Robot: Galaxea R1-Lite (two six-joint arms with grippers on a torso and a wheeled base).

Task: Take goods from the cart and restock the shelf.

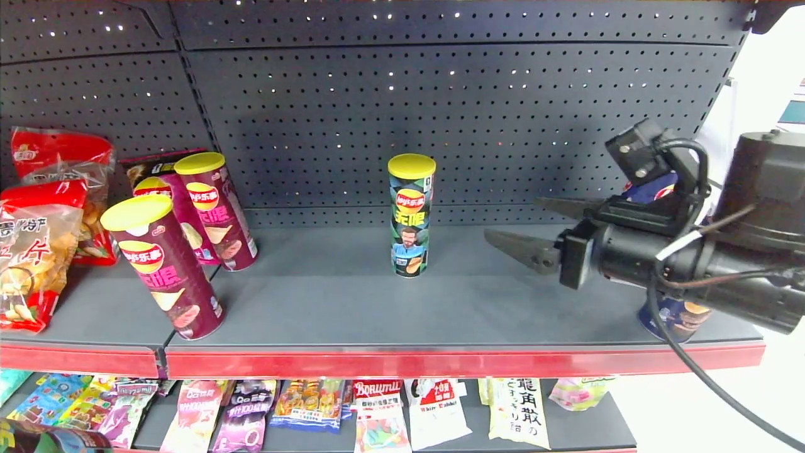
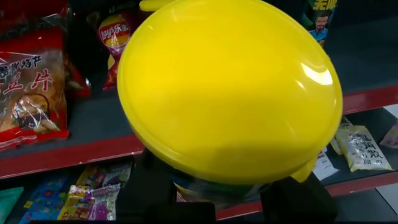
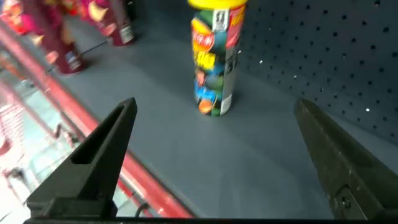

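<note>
A green chips can (image 1: 411, 217) with a yellow lid stands upright mid-shelf, also seen as the green can (image 3: 214, 62) from the right wrist. My right gripper (image 1: 539, 228) hovers over the shelf (image 1: 352, 302) to the can's right, open and empty; its fingers (image 3: 93, 168) spread wide, with the can farther off between them. In the left wrist view my left gripper (image 2: 217, 208) is shut on another chips can, whose yellow lid (image 2: 230, 93) hides most of its body. This can is held in front of the shelf's red edge (image 2: 62, 155).
Three purple chips cans (image 1: 165, 267) stand at the shelf's left, beside red snack bags (image 1: 38, 251). A blue can (image 1: 676, 318) stands behind my right arm at the shelf's right end. Snack packets (image 1: 377, 412) fill the lower shelf. Bare shelf lies either side of the green can.
</note>
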